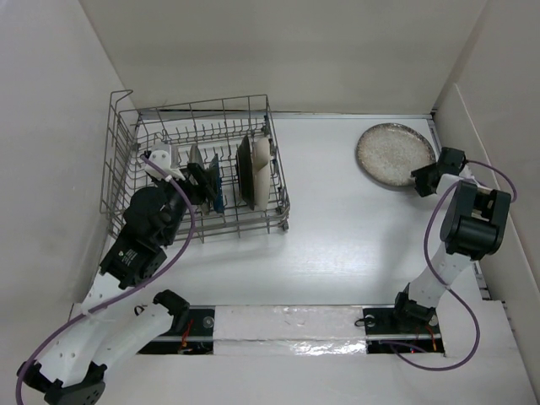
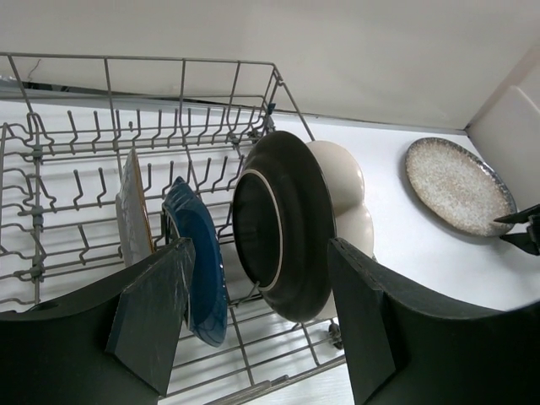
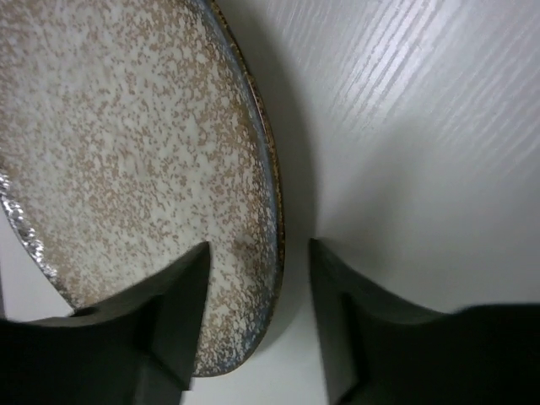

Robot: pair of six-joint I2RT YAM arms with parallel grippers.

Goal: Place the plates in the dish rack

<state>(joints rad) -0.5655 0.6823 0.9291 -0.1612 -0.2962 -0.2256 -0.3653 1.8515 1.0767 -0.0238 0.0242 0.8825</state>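
Observation:
The dish rack (image 1: 126, 148) stands at the back left. In it stand on edge a dark plate with a pale ring (image 2: 283, 224), a cream sectioned plate (image 2: 342, 190) behind it, a blue-grey patterned plate (image 2: 198, 261) and a pale plate with a brown rim (image 2: 132, 207). My left gripper (image 1: 202, 187) hangs open and empty over the rack's near side, and it also shows in the left wrist view (image 2: 257, 274). The speckled grey-beige plate (image 1: 394, 153) lies flat at the back right. My right gripper (image 3: 260, 251) is open and straddles the rim of the speckled plate (image 3: 126, 143).
White walls close in the table on the left, back and right. The right wall stands close behind the right arm (image 1: 472, 219). A bare white tabletop (image 1: 337, 219) lies between the rack and the speckled plate.

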